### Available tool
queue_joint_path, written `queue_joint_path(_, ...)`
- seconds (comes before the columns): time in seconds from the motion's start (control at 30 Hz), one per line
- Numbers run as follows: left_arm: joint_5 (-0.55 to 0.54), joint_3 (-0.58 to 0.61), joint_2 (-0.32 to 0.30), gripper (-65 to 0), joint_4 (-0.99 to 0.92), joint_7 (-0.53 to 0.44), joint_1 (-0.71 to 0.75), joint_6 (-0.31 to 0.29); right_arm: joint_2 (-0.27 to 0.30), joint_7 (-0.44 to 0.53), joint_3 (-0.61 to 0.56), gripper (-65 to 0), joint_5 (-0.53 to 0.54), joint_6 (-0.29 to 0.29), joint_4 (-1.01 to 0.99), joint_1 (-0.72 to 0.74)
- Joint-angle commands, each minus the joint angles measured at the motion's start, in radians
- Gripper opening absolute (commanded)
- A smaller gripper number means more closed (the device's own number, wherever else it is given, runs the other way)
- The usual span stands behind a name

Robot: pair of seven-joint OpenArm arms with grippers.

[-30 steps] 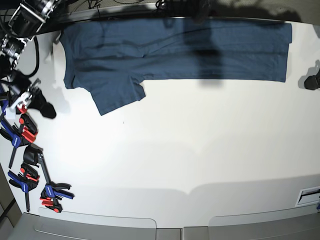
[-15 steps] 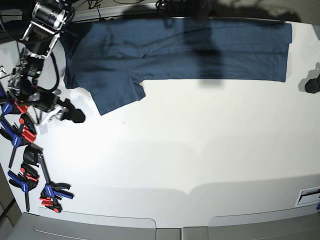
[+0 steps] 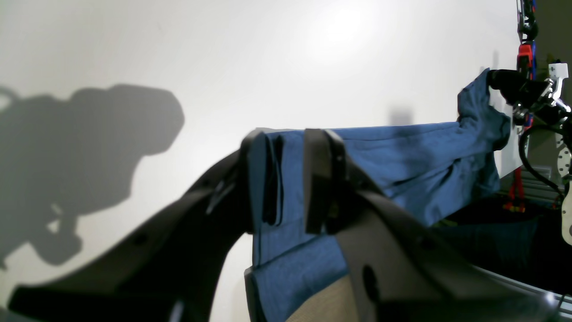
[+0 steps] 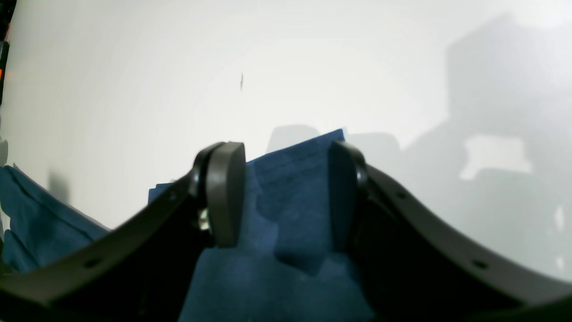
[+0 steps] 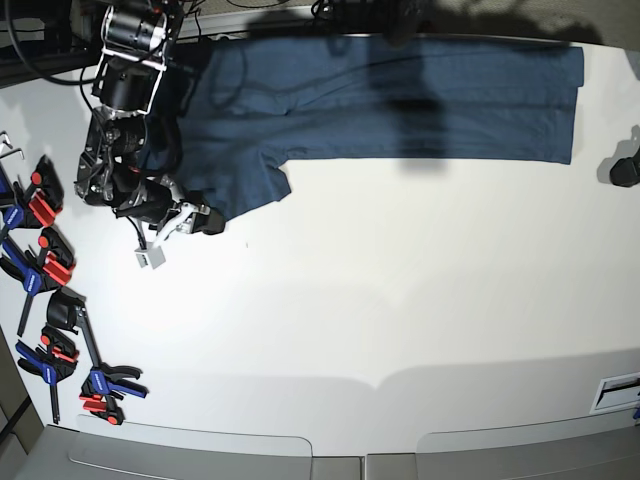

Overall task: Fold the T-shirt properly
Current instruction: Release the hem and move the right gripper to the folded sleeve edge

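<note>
The dark teal-blue T-shirt point(image 5: 400, 100) lies flat along the table's far edge, one short sleeve point(image 5: 235, 190) pointing toward the front. My right gripper point(image 5: 208, 222) is at the sleeve's lower corner. In the right wrist view it point(image 4: 283, 192) is open, with the sleeve corner point(image 4: 295, 174) between its fingers. My left gripper point(image 5: 625, 170) shows as a dark shape at the table's right edge, beside the shirt's hem end. In the left wrist view it point(image 3: 290, 179) is open, with the shirt's hem point(image 3: 402, 152) seen between and beyond the fingers. The right gripper point(image 3: 502, 82) shows at the far end.
Several red-and-blue clamps point(image 5: 45, 265) lie along the table's left edge, more of them near the front left point(image 5: 105, 385). A small white tag point(image 5: 150, 257) hangs by the right arm. The white table point(image 5: 400, 300) stretches in front of the shirt. A label point(image 5: 615, 390) sits at the front right.
My right arm has swung from the table's left edge over to the sleeve's lower corner. The left gripper and the shirt have barely moved.
</note>
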Motion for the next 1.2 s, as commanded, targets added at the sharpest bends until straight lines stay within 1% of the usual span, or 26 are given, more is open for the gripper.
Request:
queue_joint_path(0.0, -0.024, -0.012, -0.035, -51.5, 0.013, -0.009, -0.013, -0.009, 0.014, 0.006, 0.003, -36.4, 0.003, 0.006, 0.015, 0.021)
queue_joint_path(0.1, -0.024, -0.012, -0.035, -51.5, 0.013, -0.009, -0.013, -0.009, 0.014, -0.017, 0.003, -36.4, 0.003, 0.006, 0.015, 0.021)
queue_joint_path(0.2, -0.024, -0.012, -0.035, -51.5, 0.013, -0.009, -0.013, -0.009, 0.014, -0.009, 0.004, -36.4, 0.003, 0.006, 0.015, 0.021)
queue_joint_path(0.4, -0.024, -0.012, -0.035, -51.5, 0.013, -0.009, -0.013, -0.009, 0.014, 0.099, 0.004, -36.4, 0.003, 0.006, 0.015, 0.021)
queue_joint_path(0.53, -0.024, -0.012, -0.035, -51.5, 0.013, -0.009, -0.013, -0.009, 0.014, 0.107, 0.005, -36.4, -0.002, 0.006, 0.015, 0.021)
queue_joint_path(0.6, -0.024, -0.012, -0.035, -51.5, 0.013, -0.009, -0.013, -0.009, 0.014, 0.116, 0.013, -36.4, -0.039, 0.006, 0.015, 0.021)
queue_joint_path(0.73, -0.024, -0.012, -0.035, -51.5, 0.013, -0.009, -0.013, -0.009, 0.014, 0.153, 0.059, -36.4, -0.153, 0.001, 0.015, 0.021)
queue_joint_path(0.87, -0.024, -0.012, -0.035, -51.5, 0.013, -0.009, -0.013, -0.009, 0.014, 0.130, 0.118, -36.4, -0.171, -0.005, 0.015, 0.021)
queue_joint_path(0.97, -0.024, -0.012, -0.035, -51.5, 0.013, -0.010, -0.013, -0.009, 0.014, 0.095, 0.131, -36.4, -0.165, -0.005, 0.015, 0.017)
queue_joint_path(1.17, -0.024, -0.012, -0.032, -51.5, 0.013, -0.010, -0.013, -0.009, -0.004, 0.006, 0.130, -36.4, -0.026, 0.006, 0.014, -0.002)
